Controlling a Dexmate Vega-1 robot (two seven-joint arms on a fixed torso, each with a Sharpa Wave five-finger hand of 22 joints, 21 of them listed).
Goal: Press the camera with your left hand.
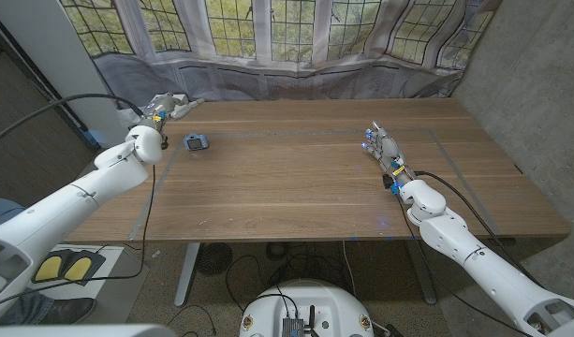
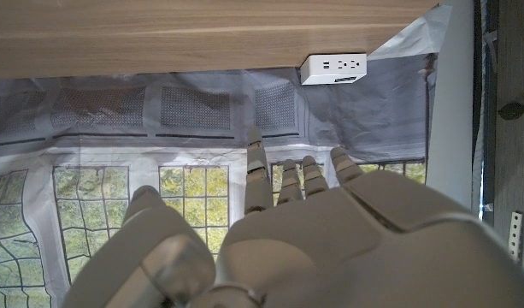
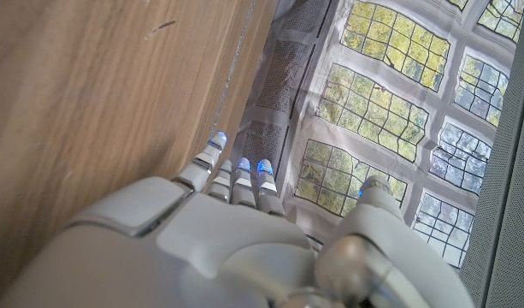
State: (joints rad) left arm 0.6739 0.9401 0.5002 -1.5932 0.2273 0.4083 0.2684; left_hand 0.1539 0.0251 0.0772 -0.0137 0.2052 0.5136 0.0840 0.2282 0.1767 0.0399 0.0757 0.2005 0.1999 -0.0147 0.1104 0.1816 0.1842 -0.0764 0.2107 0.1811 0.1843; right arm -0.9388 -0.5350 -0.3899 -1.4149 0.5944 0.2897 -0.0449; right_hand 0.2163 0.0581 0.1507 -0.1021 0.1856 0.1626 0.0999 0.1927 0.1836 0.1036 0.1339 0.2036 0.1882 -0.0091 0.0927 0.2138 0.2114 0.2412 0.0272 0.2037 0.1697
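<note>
Approach step applies: your left hand (image 1: 165,106), fingers spread and holding nothing, hovers at the table's (image 1: 305,178) far left corner, so bring it toward yourself and down onto the camera (image 1: 196,142) lying nearby.

the counter (image 1: 305,178) is wood, brown and matt, with fine grain running along it. the left hand (image 1: 165,108) and right hand (image 1: 385,150) look like smooth pale grey plastic with a soft sheen. the backdrop (image 1: 296,80) is printed cloth, creased. the camera (image 1: 196,142) looks pale blue-grey.
</note>
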